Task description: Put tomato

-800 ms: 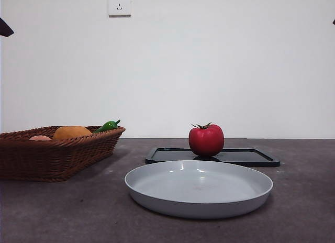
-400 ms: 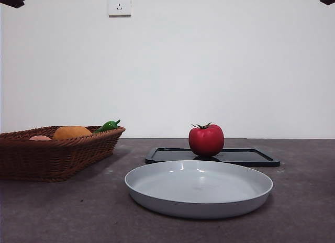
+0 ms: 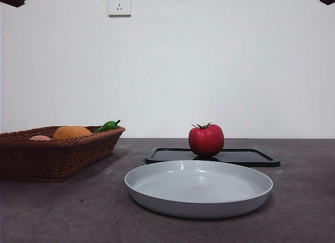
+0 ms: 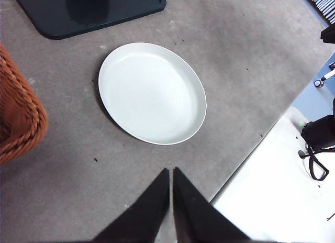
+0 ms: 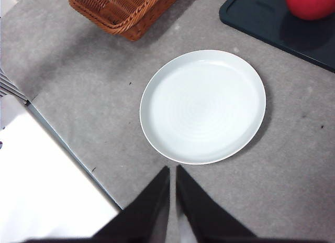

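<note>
Front view: tomato [image 3: 206,140] on black tray [image 3: 246,157], well apart from both empty, closed grippers, left gripper [image 4: 171,175] and right gripper [image 5: 172,173].

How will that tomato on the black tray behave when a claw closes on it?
The tomato looks round and glossy, so it may slip between flat jaws or roll if nudged. It sits upright on the black tray, whose low rim would probably stop it. Its stem looks too small to grip.

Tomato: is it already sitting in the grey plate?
No, the tomato stands on the black tray behind the grey plate, which holds nothing.
</note>
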`<action>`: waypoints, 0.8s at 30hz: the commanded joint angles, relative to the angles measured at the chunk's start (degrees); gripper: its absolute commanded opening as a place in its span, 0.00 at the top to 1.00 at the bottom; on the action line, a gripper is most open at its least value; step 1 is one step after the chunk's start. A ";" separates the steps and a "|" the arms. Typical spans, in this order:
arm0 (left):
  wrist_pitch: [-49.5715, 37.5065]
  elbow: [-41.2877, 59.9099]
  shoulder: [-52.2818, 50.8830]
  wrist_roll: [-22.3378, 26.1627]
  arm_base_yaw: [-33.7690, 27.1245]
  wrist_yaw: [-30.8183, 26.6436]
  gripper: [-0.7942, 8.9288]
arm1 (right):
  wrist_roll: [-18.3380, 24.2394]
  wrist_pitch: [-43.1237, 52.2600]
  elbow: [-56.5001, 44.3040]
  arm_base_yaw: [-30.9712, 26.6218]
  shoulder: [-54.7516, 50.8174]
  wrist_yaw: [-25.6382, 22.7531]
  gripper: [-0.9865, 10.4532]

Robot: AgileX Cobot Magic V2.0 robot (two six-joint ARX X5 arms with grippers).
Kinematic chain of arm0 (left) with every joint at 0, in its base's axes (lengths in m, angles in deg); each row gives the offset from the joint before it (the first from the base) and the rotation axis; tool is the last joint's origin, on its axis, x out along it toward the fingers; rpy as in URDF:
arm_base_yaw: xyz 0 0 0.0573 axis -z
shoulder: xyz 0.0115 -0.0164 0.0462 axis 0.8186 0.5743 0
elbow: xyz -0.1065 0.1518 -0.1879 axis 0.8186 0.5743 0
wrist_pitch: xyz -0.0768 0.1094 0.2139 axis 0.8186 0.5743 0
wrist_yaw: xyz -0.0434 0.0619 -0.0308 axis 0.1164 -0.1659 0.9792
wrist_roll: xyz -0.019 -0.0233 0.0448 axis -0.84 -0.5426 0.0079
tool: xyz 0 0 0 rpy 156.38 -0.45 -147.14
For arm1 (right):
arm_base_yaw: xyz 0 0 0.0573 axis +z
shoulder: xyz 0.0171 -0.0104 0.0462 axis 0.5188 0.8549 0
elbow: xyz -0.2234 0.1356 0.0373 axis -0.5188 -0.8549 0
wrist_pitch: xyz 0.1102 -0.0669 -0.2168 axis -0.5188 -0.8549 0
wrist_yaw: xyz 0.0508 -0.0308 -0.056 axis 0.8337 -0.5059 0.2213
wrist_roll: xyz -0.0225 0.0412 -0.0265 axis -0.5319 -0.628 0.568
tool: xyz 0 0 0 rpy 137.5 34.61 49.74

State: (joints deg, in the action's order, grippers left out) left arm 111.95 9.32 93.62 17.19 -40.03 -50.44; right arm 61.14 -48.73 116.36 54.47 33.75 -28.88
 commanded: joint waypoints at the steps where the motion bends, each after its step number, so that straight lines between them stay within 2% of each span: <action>1: -0.48 -1.16 0.31 0.70 0.22 0.13 0.91 | -0.39 0.59 0.39 0.33 0.33 0.02 0.91; 12: -0.44 -1.16 0.28 0.72 0.22 0.13 0.91 | -0.39 0.59 0.39 0.33 0.33 0.02 0.91; 15: -1.92 -1.16 -1.49 3.41 -0.70 -1.64 0.91 | -0.39 0.59 0.39 0.33 0.33 0.02 0.91; 18: -7.10 -1.14 -5.03 3.76 -3.76 -4.26 0.91 | -0.39 0.59 0.39 0.33 0.33 0.02 0.91; 22: -17.49 -0.61 -10.62 6.47 -9.49 -5.05 0.91 | -0.39 0.59 0.39 0.31 0.33 0.02 0.91; 24: -22.73 0.55 -13.40 7.37 -12.04 -7.34 0.91 | -0.39 0.59 0.39 0.31 0.33 0.02 0.91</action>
State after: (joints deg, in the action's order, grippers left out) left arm 91.58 9.76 80.88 22.44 -51.42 -56.87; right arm 61.14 -48.71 116.36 54.47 33.75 -28.90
